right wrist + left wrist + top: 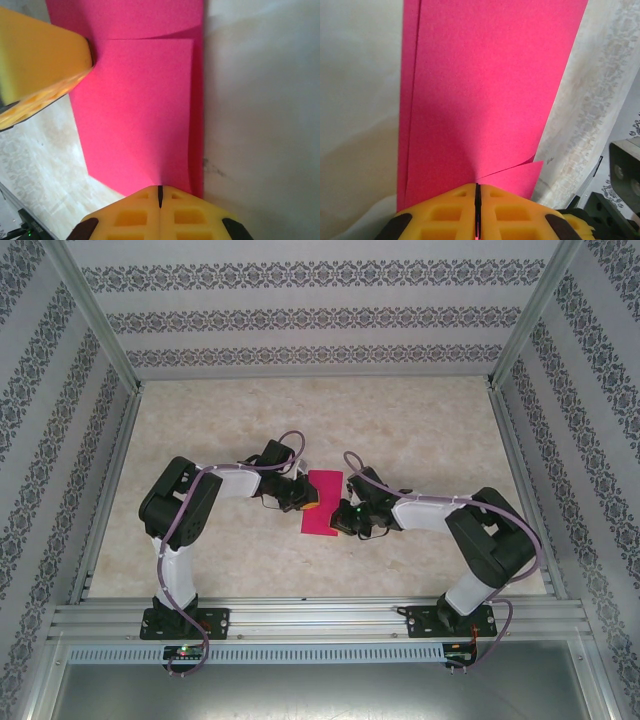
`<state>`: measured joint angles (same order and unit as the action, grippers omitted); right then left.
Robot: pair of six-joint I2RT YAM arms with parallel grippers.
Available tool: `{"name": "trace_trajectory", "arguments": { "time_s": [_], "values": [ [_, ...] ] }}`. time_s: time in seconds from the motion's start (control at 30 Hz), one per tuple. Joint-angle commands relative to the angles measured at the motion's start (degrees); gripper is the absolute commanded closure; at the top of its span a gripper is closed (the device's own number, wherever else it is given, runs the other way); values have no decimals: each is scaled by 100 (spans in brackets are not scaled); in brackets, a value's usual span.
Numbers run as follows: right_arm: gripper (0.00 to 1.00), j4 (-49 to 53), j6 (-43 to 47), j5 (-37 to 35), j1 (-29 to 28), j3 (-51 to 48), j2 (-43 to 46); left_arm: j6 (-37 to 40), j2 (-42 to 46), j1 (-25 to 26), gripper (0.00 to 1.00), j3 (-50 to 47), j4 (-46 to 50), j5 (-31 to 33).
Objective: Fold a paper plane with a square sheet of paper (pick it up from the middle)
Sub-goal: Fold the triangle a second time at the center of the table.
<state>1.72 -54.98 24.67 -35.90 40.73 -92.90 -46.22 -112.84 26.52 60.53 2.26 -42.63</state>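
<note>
Here left tool (477,190) and right tool (160,191) have their tips at the square sheet of paper (322,498), folded double

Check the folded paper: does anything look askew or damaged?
Yes. The pink paper is folded unevenly: in the left wrist view a second layer peeks out along one edge, and a corner juts out beside the left gripper. No tear shows.

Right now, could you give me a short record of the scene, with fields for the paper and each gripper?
sheet of paper: magenta, folded over in layers, on the table
left gripper: shut, tips on the paper, in from its left edge
right gripper: shut, tips at the paper's right edge
pinching the paper: cannot tell for either
plane: no dart shape yet
</note>
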Motion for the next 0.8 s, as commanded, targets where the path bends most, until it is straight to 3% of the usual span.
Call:
{"name": "trace_trajectory", "arguments": {
  "time_s": [0.0,0.43,0.77],
  "values": [
    [100,211,168,-20,-90,316,212,160,-217,-62,89,-85,284,380],
    [100,-237,25,200,-162,1107,-1076,119,-186,-64,89,-105,231,329],
    [99,-345,-53,433,-92,740,-1299,44,-144,-67,92,-212,231,458]
  ]
}}
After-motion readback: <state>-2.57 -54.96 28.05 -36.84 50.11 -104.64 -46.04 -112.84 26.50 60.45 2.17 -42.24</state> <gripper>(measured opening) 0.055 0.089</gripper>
